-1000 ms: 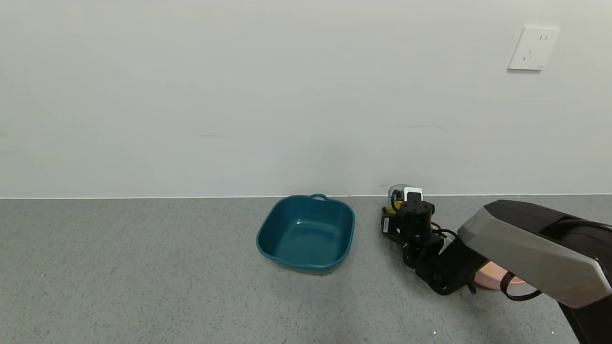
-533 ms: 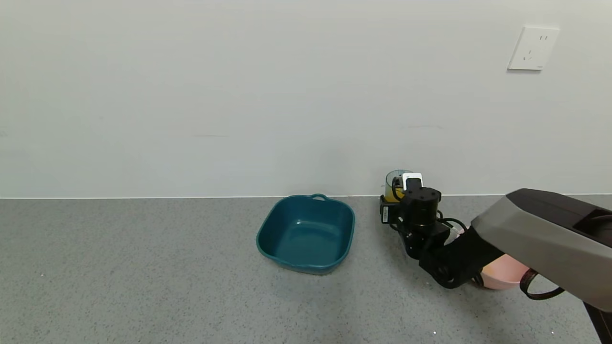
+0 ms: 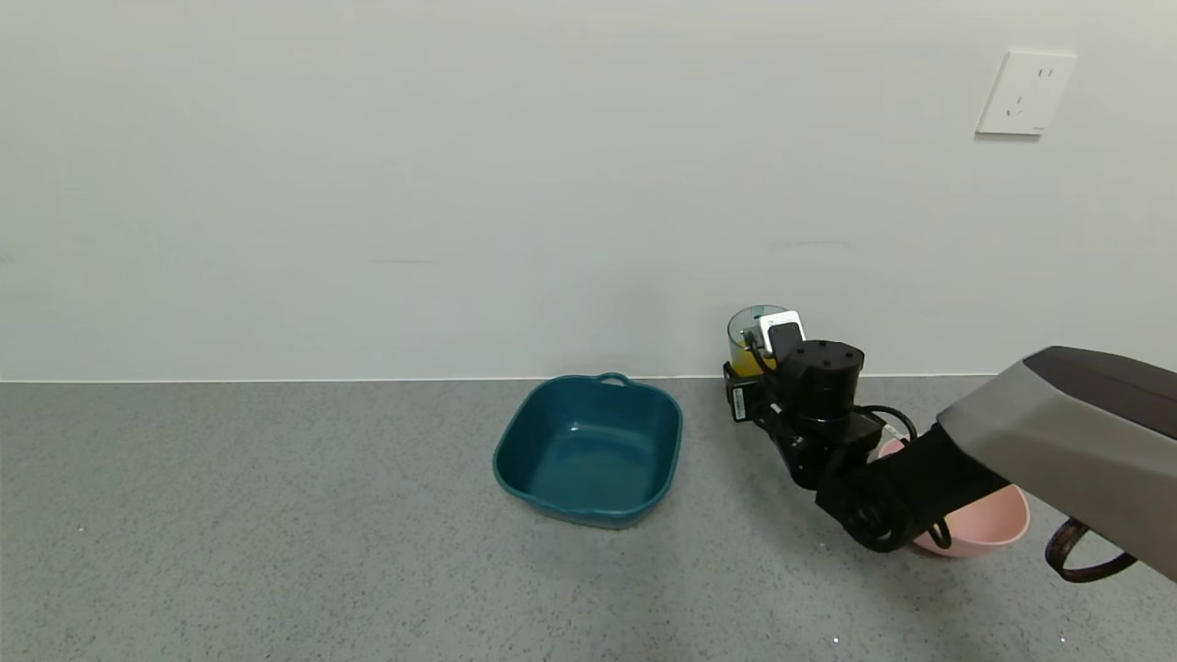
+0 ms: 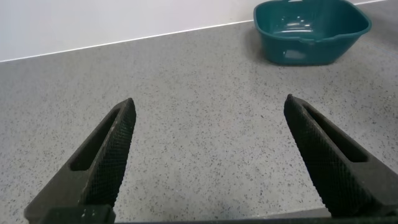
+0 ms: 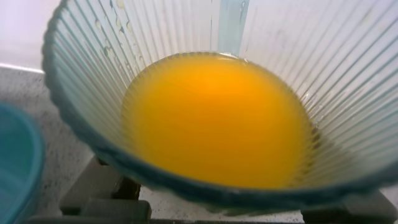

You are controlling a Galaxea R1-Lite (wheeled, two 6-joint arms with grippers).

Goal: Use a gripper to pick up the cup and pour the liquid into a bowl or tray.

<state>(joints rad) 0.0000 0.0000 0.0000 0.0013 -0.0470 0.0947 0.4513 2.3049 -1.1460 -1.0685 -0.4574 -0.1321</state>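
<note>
1. The right end effector [image 3: 756, 360] is gripping the cup [image 3: 747, 336], holding it lifted off the grey speckled worktop [image 3: 276, 515], far right of centre, close to the wall.
2. The cup [image 5: 205, 106] is showing translucent blue-grey ribbed walls, and it is standing roughly upright.
3. The liquid [image 5: 214, 118], opaque orange-yellow, is filling the cup's lower part.
4. The dark teal tray [image 3: 588, 450], rounded-square with a loop handle on its far rim, is sitting left of the cup, apart from it.
5. A pink bowl [image 3: 984, 524] is resting near right, partly behind the arm.
6. The left end effector [image 4: 211, 162] is hanging wide open over bare worktop, well apart from the tray [image 4: 311, 28].
</note>
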